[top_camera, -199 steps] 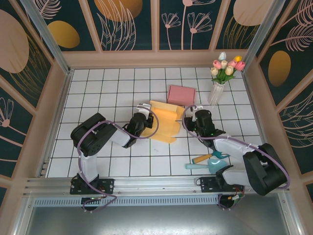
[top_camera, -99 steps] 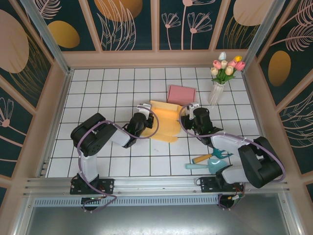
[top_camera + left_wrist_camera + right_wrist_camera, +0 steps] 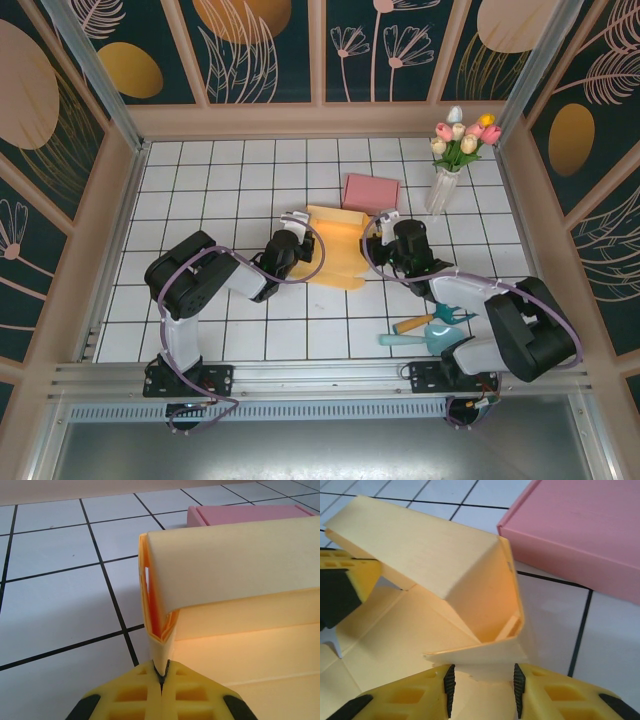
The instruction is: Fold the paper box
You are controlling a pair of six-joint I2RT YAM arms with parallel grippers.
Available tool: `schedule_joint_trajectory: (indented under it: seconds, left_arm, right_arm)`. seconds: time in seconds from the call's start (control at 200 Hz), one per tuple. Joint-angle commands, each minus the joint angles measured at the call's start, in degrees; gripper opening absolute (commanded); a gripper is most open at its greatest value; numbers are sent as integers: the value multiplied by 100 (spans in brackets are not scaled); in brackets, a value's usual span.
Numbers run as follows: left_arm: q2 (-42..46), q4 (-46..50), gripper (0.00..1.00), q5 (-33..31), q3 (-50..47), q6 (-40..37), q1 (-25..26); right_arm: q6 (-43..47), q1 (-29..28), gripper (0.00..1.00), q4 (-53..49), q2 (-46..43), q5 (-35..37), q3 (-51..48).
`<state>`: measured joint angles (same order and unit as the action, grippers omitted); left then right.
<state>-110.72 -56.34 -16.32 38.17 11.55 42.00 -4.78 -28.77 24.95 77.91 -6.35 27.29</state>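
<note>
Two arms meet at the middle of the tiled worktop in the top view, where the yellow paper box lies half folded. The left tool sits at its 9 o'clock edge and the right tool at its 3 o'clock edge. A pink box lies just beyond at 1 o'clock, and a vase of tulips stands further off at 2 o'clock.

From the left wrist, the left tool is clamped tight on a thin upright flap of the paper box, with a folded wall curling over at 12 o'clock.

From the right wrist, the right tool's jaws stand apart with a flap corner between them; whether the pads press it I cannot tell.
</note>
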Motion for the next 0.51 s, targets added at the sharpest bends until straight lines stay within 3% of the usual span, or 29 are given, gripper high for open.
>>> schedule_joint_trajectory:
  seconds: [0.0,0.5]
  left_arm:
    - [-222,483,0,296,24,-85,39]
    - [-265,607,0,173,112,-33,45]
  right_arm:
    - [93,-100,39,400,107,-307,153]
    - [-187,-207,42,-429,120,696,373]
